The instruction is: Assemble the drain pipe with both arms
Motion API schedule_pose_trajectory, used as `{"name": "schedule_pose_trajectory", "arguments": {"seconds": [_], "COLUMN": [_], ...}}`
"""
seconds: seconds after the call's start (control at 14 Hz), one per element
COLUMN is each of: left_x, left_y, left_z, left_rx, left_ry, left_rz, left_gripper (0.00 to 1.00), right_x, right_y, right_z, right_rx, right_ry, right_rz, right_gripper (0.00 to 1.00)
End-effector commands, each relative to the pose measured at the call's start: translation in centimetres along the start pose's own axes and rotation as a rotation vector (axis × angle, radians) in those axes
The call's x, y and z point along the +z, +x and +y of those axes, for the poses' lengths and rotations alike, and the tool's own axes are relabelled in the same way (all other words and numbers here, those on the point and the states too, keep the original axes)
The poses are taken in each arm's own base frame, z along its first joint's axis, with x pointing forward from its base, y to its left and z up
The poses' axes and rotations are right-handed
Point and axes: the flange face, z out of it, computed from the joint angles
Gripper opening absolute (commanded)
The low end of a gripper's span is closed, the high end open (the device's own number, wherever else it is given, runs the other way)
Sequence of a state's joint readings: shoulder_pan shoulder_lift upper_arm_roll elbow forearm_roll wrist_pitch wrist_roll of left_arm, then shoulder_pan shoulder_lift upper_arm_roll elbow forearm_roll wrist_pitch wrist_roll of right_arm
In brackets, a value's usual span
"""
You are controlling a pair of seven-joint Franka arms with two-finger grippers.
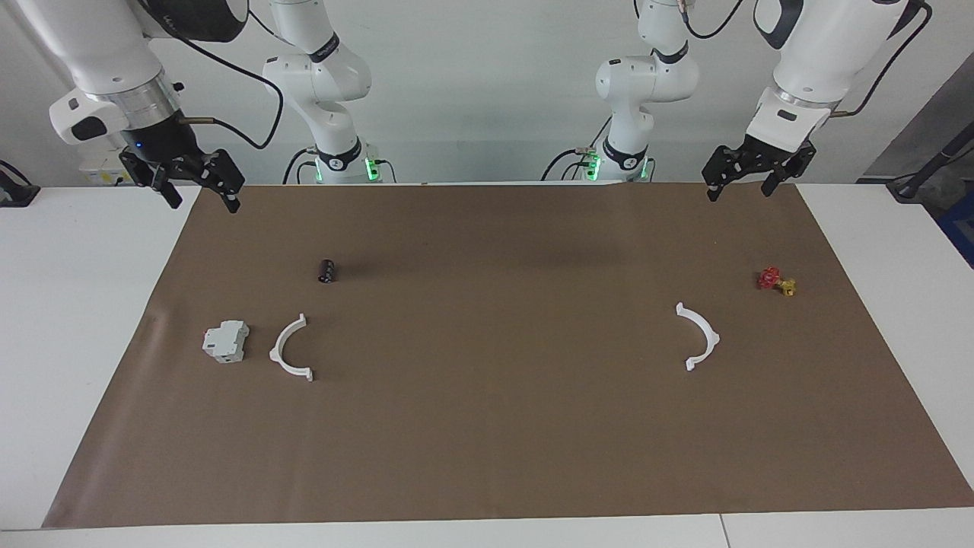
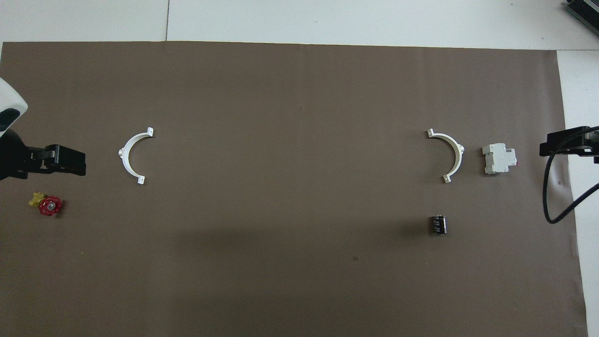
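Note:
The drain pipe lies in two separate white half-rings on the brown mat. One half-ring [image 1: 275,353] [image 2: 457,154] lies toward the right arm's end, beside the grey block. The other half-ring [image 1: 712,335] [image 2: 122,154] lies toward the left arm's end. My right gripper [image 1: 204,202] [image 2: 561,142] hangs open and empty over the mat's edge at its own end. My left gripper [image 1: 740,192] [image 2: 65,160] hangs open and empty over the mat's edge at its end, above the valve's area. Neither touches a half-ring.
A grey boxy block [image 1: 226,341] [image 2: 499,158] sits beside the right-end half-ring. A small black cylinder [image 1: 327,270] [image 2: 438,223] lies nearer to the robots than that half-ring. A red-and-gold valve [image 1: 775,280] [image 2: 47,204] lies near the left arm's end of the brown mat [image 1: 487,426].

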State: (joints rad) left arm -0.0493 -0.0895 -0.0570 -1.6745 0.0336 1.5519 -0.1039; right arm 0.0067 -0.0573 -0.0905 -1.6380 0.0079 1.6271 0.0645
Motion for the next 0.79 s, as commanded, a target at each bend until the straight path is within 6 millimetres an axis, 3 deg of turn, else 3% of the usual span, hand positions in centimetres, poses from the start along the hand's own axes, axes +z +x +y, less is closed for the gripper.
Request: {"name": "schedule_pose_trajectory", "arguments": {"seconds": [0.0,0.21,0.36,0.5,0.71], "left_x": [0.1,0.1,0.1,0.1,0.1], "left_y": [-0.7,-0.6,-0.6,-0.6,-0.6], "left_z": [0.2,0.2,0.2,0.2,0.1], "left_rx": [0.012,0.012,0.012,0.012,0.01], "left_ry": [-0.016,-0.016,-0.016,-0.016,-0.016], "left_rz": [0.009,0.012,0.012,0.012,0.012], "left_gripper": [1.0,1.0,1.0,1.0,1.0], "right_x": [0.9,3.8,6.9,10.7,18.1], "right_y": [-0.5,0.5,1.9,4.1,7.4], "right_z": [0.7,0.4,-0.2,-0.7,-1.4], "right_rx": [0.015,-0.012,-0.052,-0.081,-0.109], "right_ry": [0.006,0.013,0.014,0.032,0.07], "right_rz": [0.019,0.043,0.068,0.075,0.087], "right_gripper": [1.0,1.0,1.0,1.0,1.0]}}
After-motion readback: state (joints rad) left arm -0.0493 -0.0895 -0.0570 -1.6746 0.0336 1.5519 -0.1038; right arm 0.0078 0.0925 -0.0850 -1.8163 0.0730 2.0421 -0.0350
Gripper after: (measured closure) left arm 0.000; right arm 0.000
